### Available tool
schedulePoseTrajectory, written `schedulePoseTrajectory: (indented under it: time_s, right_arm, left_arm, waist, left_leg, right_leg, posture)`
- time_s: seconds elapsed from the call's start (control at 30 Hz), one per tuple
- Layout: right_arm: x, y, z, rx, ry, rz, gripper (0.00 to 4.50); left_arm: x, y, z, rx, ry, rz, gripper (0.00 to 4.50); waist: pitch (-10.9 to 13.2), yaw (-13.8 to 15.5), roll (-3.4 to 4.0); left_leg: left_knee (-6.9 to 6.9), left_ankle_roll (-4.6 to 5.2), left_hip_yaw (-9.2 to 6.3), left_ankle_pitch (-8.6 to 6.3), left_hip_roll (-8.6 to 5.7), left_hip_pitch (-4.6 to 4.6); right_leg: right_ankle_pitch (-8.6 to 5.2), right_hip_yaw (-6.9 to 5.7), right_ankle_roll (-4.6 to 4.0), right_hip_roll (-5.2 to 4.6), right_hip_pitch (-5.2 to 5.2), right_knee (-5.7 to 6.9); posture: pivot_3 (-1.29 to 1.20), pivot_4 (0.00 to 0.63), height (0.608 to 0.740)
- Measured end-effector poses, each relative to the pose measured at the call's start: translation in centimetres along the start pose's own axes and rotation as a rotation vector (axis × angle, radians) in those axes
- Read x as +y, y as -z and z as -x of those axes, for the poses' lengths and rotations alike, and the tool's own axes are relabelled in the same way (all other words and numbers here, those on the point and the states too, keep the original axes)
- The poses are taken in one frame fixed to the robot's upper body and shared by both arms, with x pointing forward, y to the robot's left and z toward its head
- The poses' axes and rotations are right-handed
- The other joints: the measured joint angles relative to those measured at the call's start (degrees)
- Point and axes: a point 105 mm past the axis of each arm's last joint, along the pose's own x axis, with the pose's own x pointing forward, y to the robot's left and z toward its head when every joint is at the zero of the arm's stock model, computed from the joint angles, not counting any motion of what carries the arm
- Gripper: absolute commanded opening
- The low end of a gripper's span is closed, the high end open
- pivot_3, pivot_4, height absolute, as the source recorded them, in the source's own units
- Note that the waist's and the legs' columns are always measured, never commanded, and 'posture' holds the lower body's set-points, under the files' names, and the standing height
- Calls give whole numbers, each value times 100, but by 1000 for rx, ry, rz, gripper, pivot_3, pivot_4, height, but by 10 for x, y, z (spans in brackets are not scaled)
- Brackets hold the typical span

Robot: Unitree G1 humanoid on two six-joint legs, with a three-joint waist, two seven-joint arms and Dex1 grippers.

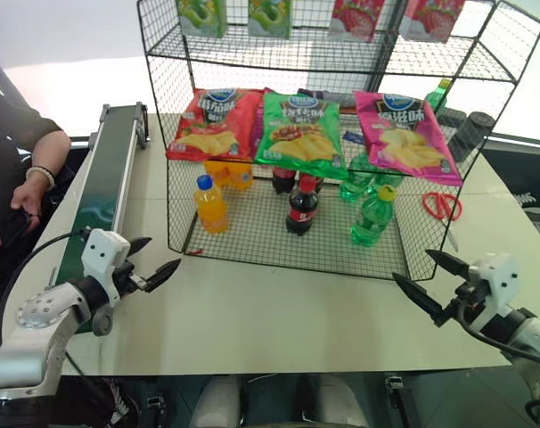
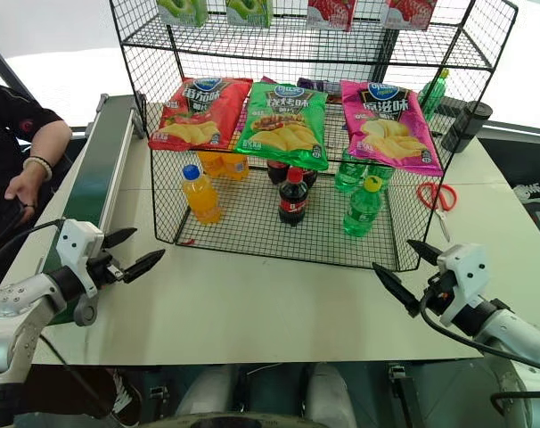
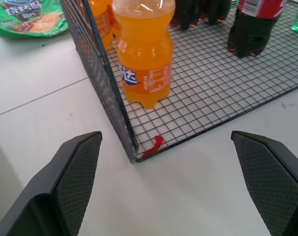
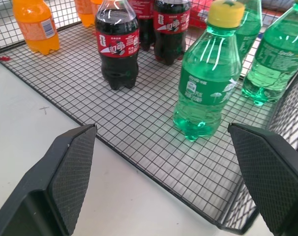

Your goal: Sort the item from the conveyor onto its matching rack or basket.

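Note:
The green soda bottle (image 1: pixel 374 217) with a yellow cap stands upright on the bottom tier of the black wire rack (image 1: pixel 279 245), to the right of a cola bottle (image 1: pixel 302 206); the right wrist view shows the green bottle (image 4: pixel 208 83) close ahead. The dark green conveyor (image 1: pixel 110 174) runs along the table's left side. My left gripper (image 1: pixel 163 251) hovers open and holds nothing, just before the rack's front left corner (image 3: pixel 132 156). My right gripper (image 1: pixel 412 265) is open too, with nothing in it, near the rack's front right corner.
An orange drink bottle (image 3: pixel 144 54) stands at the rack's front left. Chip bags (image 1: pixel 298 134) hang on the rack's front. Red scissors (image 1: pixel 442 206) and a dark cup (image 1: pixel 472 134) lie right of the rack. A person's arm (image 1: pixel 29 183) rests left of the conveyor.

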Motion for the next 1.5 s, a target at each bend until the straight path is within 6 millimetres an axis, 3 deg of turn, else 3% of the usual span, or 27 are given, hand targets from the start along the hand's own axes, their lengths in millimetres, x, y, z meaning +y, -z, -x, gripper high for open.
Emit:
schedulePoseTrajectory:
  time_s: [0.93,1.5]
  right_arm:
    - [-3,-17,-20,-39,14,28,4437]
    - [-5,-4,-16,-36,-7,26,4437]
  left_arm:
    - [-5,-3,-11,-17,-10,-2,4500]
    - [-9,2,-14,-15,-13,9,4500]
  waist:
    - [-1,5,-1]
    - [-2,5,-2]
  left_leg:
    - [1,0,0,0,-1,-2]
    - [1,0,1,0,-1,-2]
  right_leg:
    - [0,0,0,0,-1,0]
    - [0,0,1,0,0,0]
  posture:
    - [0,150,730]
    - [0,150,730]
